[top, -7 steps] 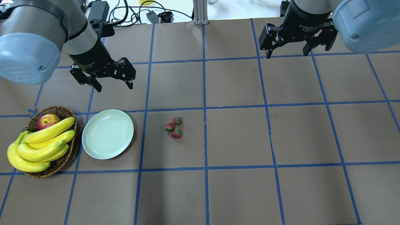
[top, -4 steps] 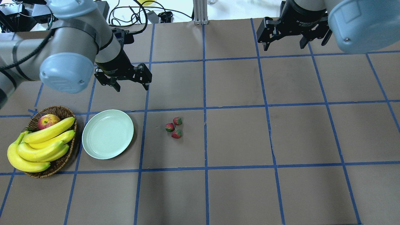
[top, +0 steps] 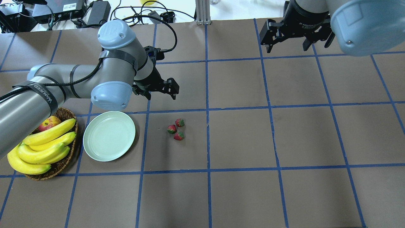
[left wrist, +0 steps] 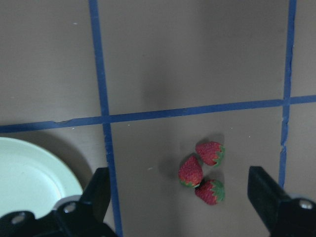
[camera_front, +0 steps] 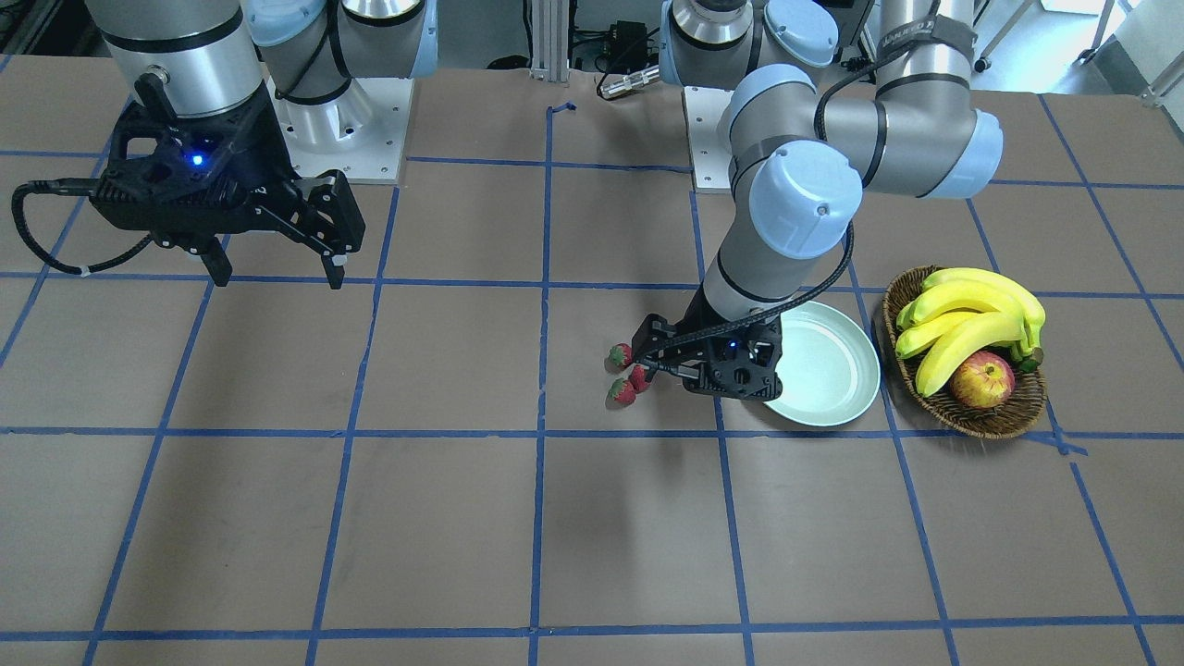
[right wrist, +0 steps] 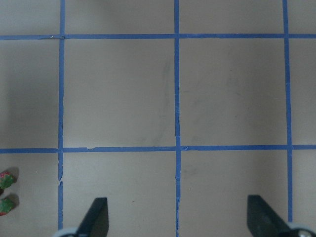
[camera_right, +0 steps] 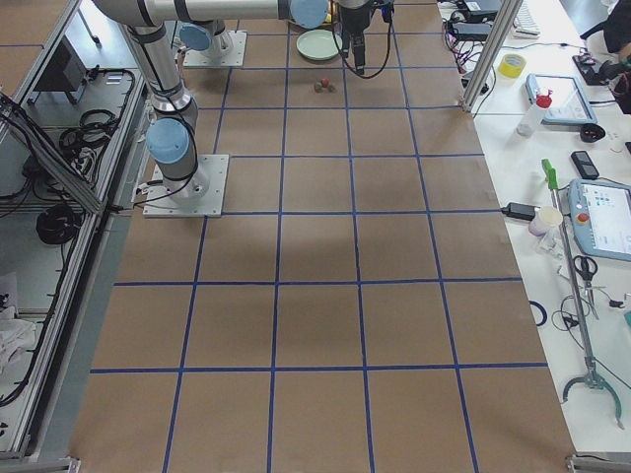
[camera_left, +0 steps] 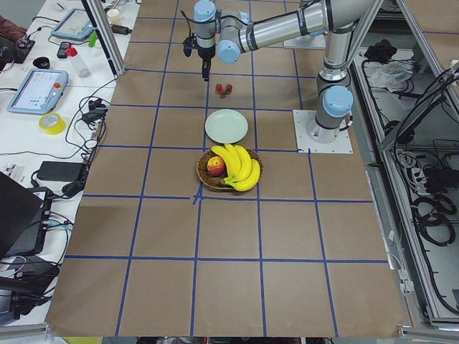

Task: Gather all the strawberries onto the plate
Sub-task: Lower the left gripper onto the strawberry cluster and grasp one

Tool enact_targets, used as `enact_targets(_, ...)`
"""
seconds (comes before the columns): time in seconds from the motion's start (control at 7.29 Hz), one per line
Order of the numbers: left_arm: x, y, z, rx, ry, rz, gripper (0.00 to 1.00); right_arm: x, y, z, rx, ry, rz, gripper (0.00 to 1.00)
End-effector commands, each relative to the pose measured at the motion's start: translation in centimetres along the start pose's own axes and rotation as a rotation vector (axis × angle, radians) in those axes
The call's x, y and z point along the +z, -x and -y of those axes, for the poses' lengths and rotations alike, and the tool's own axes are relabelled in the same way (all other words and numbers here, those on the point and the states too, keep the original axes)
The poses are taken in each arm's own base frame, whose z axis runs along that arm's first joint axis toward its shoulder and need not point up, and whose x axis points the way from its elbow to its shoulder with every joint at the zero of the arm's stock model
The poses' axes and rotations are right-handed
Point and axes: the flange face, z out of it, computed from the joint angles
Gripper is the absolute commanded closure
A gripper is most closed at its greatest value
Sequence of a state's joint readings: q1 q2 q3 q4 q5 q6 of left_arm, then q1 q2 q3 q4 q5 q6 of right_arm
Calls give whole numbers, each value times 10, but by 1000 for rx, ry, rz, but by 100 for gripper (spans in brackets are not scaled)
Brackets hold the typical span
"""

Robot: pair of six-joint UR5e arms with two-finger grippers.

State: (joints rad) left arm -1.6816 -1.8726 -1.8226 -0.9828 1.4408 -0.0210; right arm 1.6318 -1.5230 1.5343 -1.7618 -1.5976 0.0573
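Note:
Three small red strawberries (top: 171, 129) lie close together on the brown table, right of the pale mint-green plate (top: 109, 136). They also show in the front view (camera_front: 622, 392) and the left wrist view (left wrist: 190, 172). The plate holds nothing. My left gripper (top: 161, 95) is open and empty. It hangs above the table just behind the strawberries and a little to their left. My right gripper (top: 288, 47) is open and empty at the far right back of the table, well away from the strawberries. It also shows in the front view (camera_front: 277, 277).
A brown wicker basket (top: 60, 166) with bananas (top: 44, 142) and a red-yellow apple (top: 49, 122) stands left of the plate. Blue tape lines divide the table into squares. Cables and boxes lie beyond the table's back edge.
My left arm has swung right and forward, bringing its open gripper from behind the plate to just behind the strawberries. My right gripper has drawn back slightly. Strawberries and plate have not moved.

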Motion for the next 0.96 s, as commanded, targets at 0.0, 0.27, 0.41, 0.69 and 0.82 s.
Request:
enact_targets(0.0, 43, -14, -6, 24, 40, -28, 0, 1, -1, 0, 2, 5, -3, 0)
enact_targets(0.27, 61, -21, -11, 36, 75, -33, 0, 2, -1, -1, 0, 8, -1, 0)
enact_targets(0.41, 76, -19, -22, 33, 107, -31, 0, 3, -1, -1, -1, 11, -2, 0)
enact_targets(0.69, 79, -20, -25, 35, 110, -34, 10, 3, -1, -1, -3, 11, -2, 0)
enact_targets(0.82, 80, -20, -25, 33, 113, -35, 10, 3, -1, -1, -4, 9, -1, 0)
